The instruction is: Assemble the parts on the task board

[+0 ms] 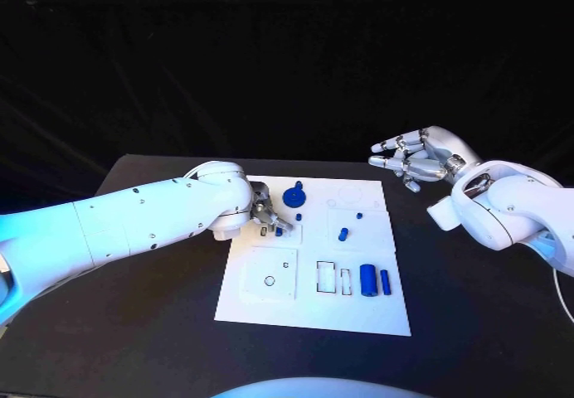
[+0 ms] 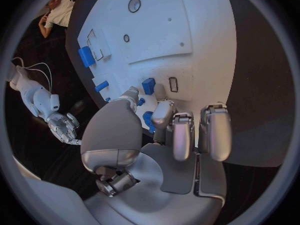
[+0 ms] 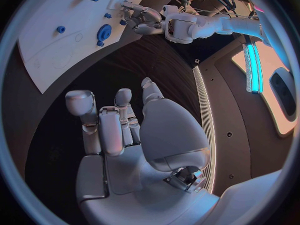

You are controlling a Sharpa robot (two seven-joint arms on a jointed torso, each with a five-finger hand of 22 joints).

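The white task board point(image 1: 313, 298) lies in the middle of the black table. My left hand point(image 1: 269, 217) hangs low over its upper left part. The thumb and a fingertip point(image 2: 164, 107) stand apart just short of a small blue part point(image 2: 148, 85), which sits on the board beside a narrow slot. A round blue part point(image 1: 295, 197) and a tiny blue peg point(image 1: 298, 217) lie just beyond the hand. Another blue part point(image 1: 343, 233) stands mid-board. Two blue blocks point(image 1: 374, 281) lie near the board's right edge. My right hand point(image 1: 413, 159) is raised off the board's far right corner, fingers apart, holding nothing.
Empty recesses mark the board: a square one with a round hole point(image 1: 270, 280) and a tall rectangular one point(image 1: 327, 277). Bare black table point(image 1: 479, 315) surrounds the board on all sides.
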